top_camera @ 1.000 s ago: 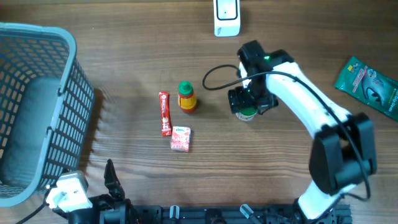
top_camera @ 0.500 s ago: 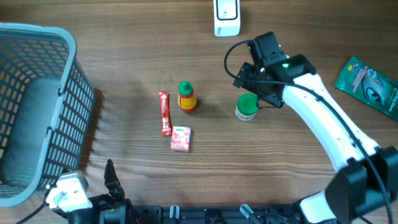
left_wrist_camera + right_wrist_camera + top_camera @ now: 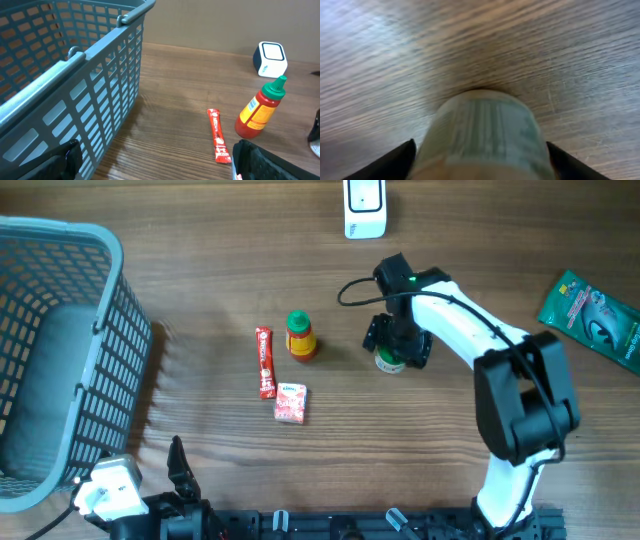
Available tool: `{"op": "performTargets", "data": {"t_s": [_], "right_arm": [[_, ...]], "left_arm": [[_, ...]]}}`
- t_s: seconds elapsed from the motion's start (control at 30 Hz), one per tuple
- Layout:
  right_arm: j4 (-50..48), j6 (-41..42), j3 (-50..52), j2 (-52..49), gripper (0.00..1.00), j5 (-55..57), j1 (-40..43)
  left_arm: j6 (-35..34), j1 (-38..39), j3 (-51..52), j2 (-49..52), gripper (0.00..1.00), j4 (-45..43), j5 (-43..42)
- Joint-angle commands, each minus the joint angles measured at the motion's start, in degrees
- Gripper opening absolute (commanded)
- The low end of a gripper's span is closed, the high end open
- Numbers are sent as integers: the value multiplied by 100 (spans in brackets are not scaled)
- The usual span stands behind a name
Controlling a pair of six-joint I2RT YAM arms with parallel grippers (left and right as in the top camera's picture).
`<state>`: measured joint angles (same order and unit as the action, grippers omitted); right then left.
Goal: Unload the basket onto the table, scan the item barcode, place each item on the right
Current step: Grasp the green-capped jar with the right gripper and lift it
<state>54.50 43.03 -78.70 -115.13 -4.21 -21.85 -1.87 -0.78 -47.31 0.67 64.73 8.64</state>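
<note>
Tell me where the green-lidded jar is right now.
In the overhead view the green-lidded jar stands right of centre, directly under the right tool, with the sauce bottle to its left.

A grey basket (image 3: pixel 125 360) stands left of a sauce bottle (image 3: pixel 300 335) and red sachet (image 3: pixel 265 362).

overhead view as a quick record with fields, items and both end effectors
right end effector: astride green-capped jar, grip unclear
left end effector: open, empty, beside basket
table centre: sauce bottle, red sachet, pink packet
far edge: scanner
right edge: green pouch
</note>
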Motion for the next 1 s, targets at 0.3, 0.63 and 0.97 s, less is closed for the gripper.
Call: {"op": "performTargets", "data": {"t_s": [0.3,0.63,0.97], "right_arm": [[1152,-1735,-710,208,59,-1746,55],[3217,-2461,-717,1899,59,-2907,-166],[3318,-2345,-706,2470,65,-3449,-595]], "left_arm": [[-33,-24,-9,-39,100,-15,-28],[-33,-24,-9,-39,100,-13,-26],[-33,-26,-9,-39,100,-13,-26]]}}
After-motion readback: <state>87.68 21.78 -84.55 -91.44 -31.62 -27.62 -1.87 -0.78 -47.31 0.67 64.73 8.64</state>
